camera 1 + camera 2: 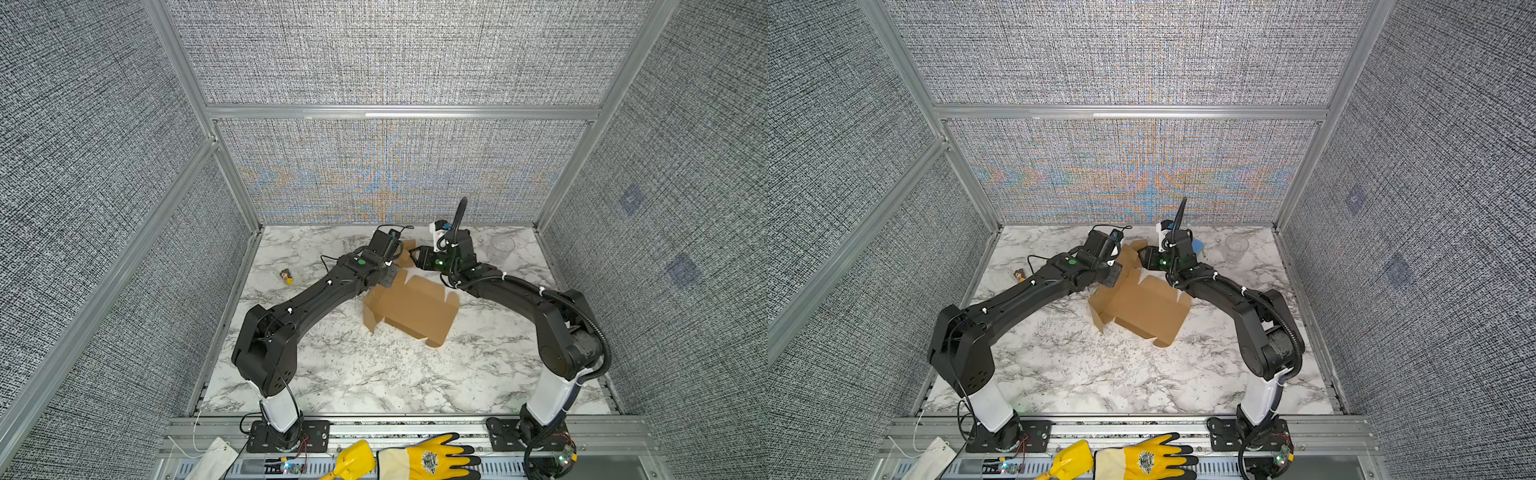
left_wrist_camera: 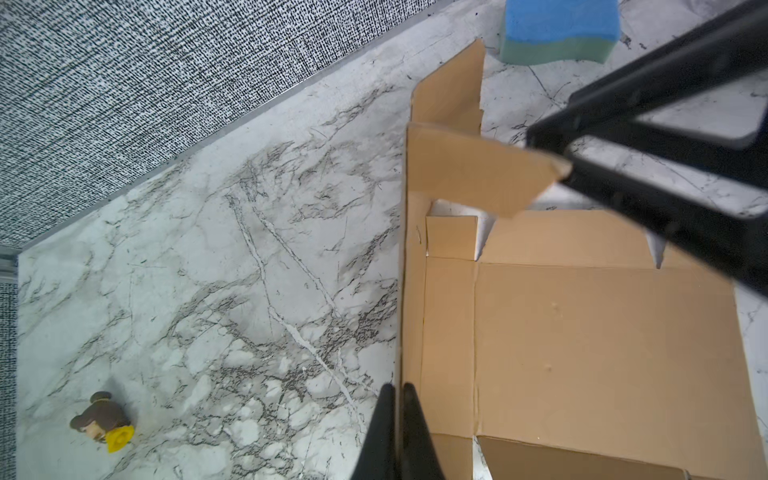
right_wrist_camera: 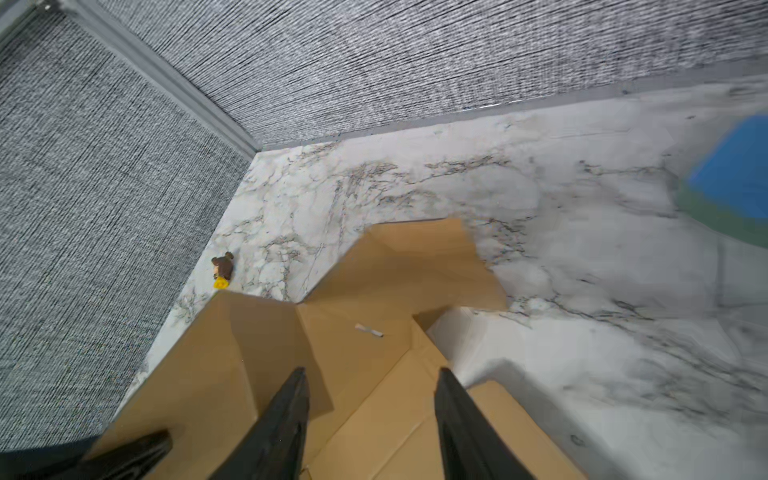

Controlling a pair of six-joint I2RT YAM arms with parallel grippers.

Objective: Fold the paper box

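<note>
The paper box [image 1: 411, 309] lies half-formed in the middle of the desk [image 1: 353, 374], between the two arms, with its left wall raised. The left claw [image 2: 398, 388] is pressed together on that wall's upright edge. The right claw [image 3: 374, 374] stands spread over the box's far end, and a pointed flap's tip touches one of its fingers [image 2: 623, 195]. A blue sponge [image 2: 557, 29] sits beyond the box.
</note>
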